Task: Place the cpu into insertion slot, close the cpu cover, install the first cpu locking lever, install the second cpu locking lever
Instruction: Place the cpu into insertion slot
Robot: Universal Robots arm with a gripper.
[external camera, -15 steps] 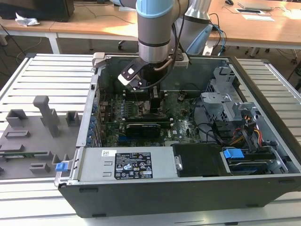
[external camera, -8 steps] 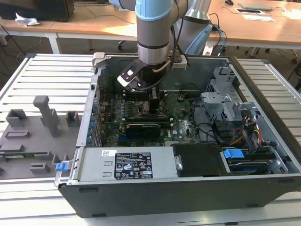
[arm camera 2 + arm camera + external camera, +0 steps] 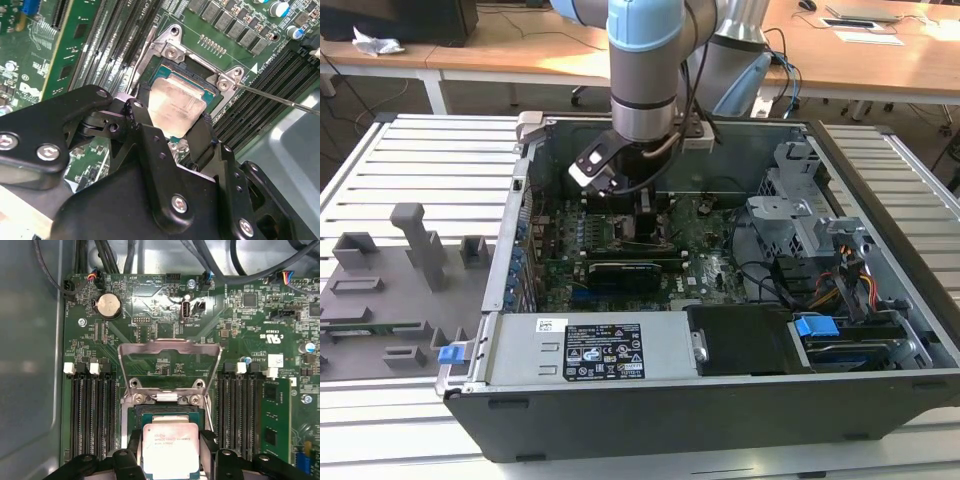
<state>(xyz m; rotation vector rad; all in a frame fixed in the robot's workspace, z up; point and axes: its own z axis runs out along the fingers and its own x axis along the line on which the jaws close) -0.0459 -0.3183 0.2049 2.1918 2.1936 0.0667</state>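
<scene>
The cpu [image 3: 177, 104], a flat silvery square, sits between my gripper's [image 3: 172, 127] two black fingers [image 3: 139, 120], directly over the insertion slot [image 3: 200, 81]. In the first wrist view the cpu [image 3: 170, 447] covers the near part of the insertion slot [image 3: 167, 412], and my gripper [image 3: 170, 457] is shut on its two side edges. The cpu cover [image 3: 170, 346] stands tilted up and open behind the slot. A thin locking lever [image 3: 280, 100] sticks out free beside the slot. In the exterior view my gripper [image 3: 642, 205] reaches down into the computer case over the motherboard.
Black memory slots [image 3: 92, 410] flank the socket on both sides. A long black graphics card [image 3: 630, 270] lies in front of the socket, with the power supply [image 3: 590, 350] nearer still and a drive cage [image 3: 800, 210] on the exterior view's right. A grey fixture tray [image 3: 390, 290] sits outside the case.
</scene>
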